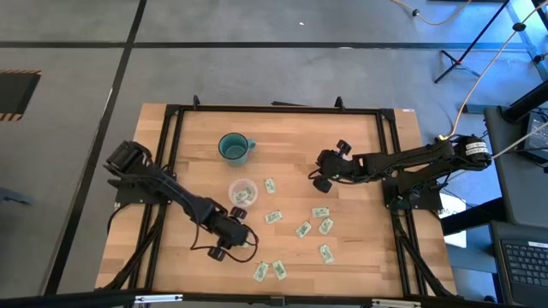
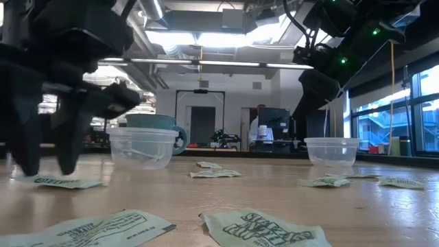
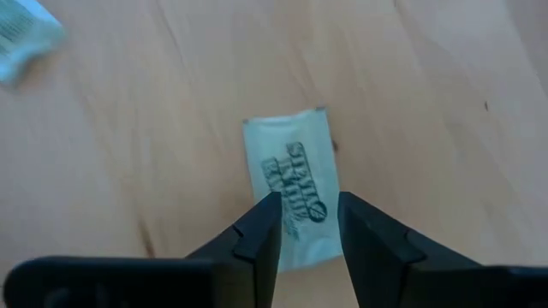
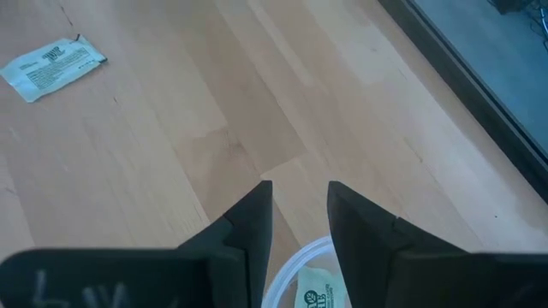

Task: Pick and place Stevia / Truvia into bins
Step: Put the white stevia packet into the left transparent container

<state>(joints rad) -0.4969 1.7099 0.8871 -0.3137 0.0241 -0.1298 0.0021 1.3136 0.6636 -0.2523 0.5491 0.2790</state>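
Several Stevia sachets, white with green print, lie flat on the wooden table (image 1: 360, 137), most of them between the two arms (image 1: 303, 229). My left gripper (image 3: 308, 210) is open and points down at one sachet (image 3: 287, 154), with a fingertip over each long edge; whether the tips touch it does not show. One clear cup (image 1: 242, 192) holds sachets. My right gripper (image 4: 300, 192) is open and empty, and hovers above the second clear cup (image 4: 287, 265), which has a sachet (image 4: 317, 287) inside.
A teal mug (image 1: 234, 147) stands beyond the left cup, toward the far edge. Two sachets (image 1: 270, 270) lie near the table's near edge. A black frame (image 1: 274, 109) borders the tabletop. Bare wood lies right of the mug on the far side.
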